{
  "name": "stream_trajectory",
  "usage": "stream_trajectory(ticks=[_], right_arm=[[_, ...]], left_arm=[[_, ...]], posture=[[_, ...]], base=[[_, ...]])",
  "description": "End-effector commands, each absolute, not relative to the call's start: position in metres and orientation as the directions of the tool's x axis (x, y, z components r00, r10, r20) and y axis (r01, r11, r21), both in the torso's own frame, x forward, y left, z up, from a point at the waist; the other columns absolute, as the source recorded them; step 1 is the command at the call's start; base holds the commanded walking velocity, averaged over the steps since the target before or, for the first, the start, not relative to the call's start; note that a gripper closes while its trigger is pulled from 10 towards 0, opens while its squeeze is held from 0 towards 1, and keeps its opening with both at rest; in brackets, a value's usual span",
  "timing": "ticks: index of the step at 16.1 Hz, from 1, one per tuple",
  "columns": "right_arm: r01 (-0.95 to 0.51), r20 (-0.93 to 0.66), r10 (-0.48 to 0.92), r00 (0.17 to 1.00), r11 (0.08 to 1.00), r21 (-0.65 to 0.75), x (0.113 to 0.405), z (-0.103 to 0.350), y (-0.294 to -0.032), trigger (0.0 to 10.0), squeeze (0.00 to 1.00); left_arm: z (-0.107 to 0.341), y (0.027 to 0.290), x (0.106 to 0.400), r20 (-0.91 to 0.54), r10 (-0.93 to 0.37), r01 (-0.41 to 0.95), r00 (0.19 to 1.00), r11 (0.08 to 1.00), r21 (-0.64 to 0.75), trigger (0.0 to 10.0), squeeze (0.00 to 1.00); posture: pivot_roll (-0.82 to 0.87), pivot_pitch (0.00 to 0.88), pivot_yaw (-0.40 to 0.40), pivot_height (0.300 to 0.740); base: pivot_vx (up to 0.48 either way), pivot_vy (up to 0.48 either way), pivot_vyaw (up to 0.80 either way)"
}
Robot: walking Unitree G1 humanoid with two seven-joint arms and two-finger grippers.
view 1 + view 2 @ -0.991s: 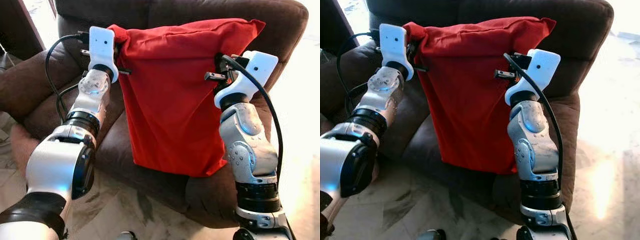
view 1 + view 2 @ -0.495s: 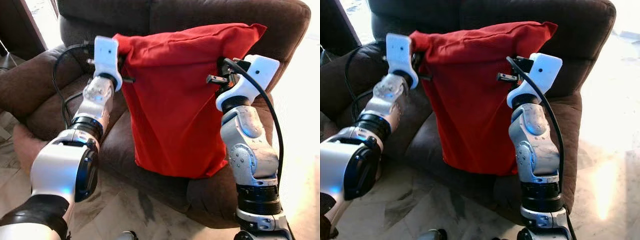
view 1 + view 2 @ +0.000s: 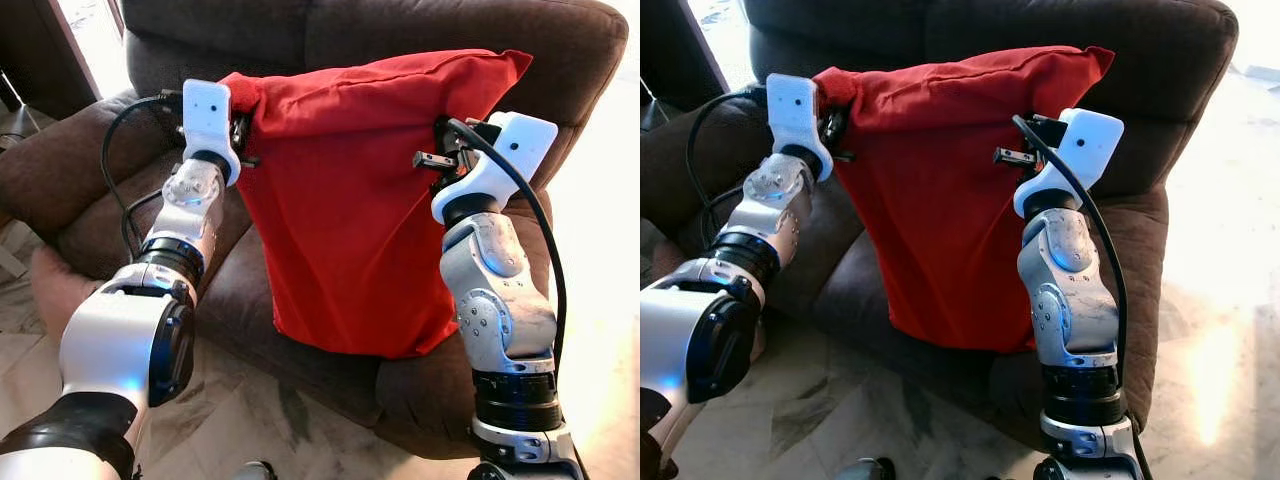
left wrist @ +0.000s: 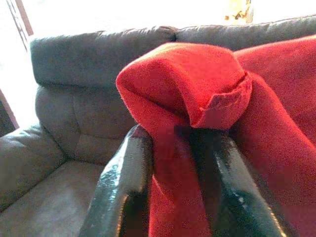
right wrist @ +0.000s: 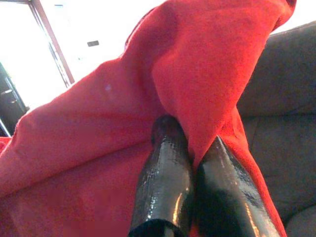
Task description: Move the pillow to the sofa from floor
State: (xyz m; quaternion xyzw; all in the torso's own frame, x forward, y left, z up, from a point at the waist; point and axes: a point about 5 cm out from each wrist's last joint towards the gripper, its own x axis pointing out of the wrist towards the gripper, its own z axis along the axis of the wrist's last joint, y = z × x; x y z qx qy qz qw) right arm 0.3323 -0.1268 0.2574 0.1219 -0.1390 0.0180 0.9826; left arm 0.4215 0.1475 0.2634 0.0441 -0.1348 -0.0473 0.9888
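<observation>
A red pillow (image 3: pixel 350 200) hangs limp between my two arms, above the seat of a dark brown sofa (image 3: pixel 250 290). My left gripper (image 4: pixel 173 148) is shut on the pillow's upper left corner, and red cloth bunches between its black fingers (image 4: pixel 123 182). At the pillow's right edge my right gripper (image 5: pixel 192 158) is shut on a fold of the cloth. The pillow's lower end droops to about the seat's front edge.
The sofa's backrest (image 3: pixel 400 30) rises behind the pillow, with a padded armrest (image 3: pixel 60 170) on the left. Marble floor (image 3: pixel 260 420) lies below the seat front. A black cable (image 3: pixel 115 150) loops beside my left arm. Bright light falls on the floor at the right.
The view has shifted slightly. My left gripper has moved down a little with its pillow corner. The right gripper holds about the same place.
</observation>
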Motion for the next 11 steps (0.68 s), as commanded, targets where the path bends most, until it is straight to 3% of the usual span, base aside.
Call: stream_trajectory(ticks=[1,8,11], right_arm=[[-0.056,0.323,-0.023,0.946,0.971,0.233,0.328,0.264,-0.132,10.0,0.0],[-0.051,0.3,-0.021,0.954,0.972,0.23,0.33,0.257,-0.132,10.0,0.0],[-0.051,0.291,-0.017,0.957,0.973,0.227,0.331,0.254,-0.132,10.0,0.0]], left_arm=[[0.26,0.152,0.42,0.268,-0.091,0.072,0.959,0.994,0.082,10.0,1.0],[0.256,0.157,0.416,0.32,-0.087,0.068,0.943,0.995,0.071,10.0,1.0],[0.266,0.165,0.41,0.429,-0.044,0.064,0.902,0.997,-0.033,10.0,1.0]], posture=[[0.09,0.134,0.025,0.74],[0.11,0.144,0.015,0.74],[0.11,0.15,0.008,0.74]], base=[[0.0,0.0,0.0],[0.0,0.0,0.0],[0.0,0.0,0.0]])
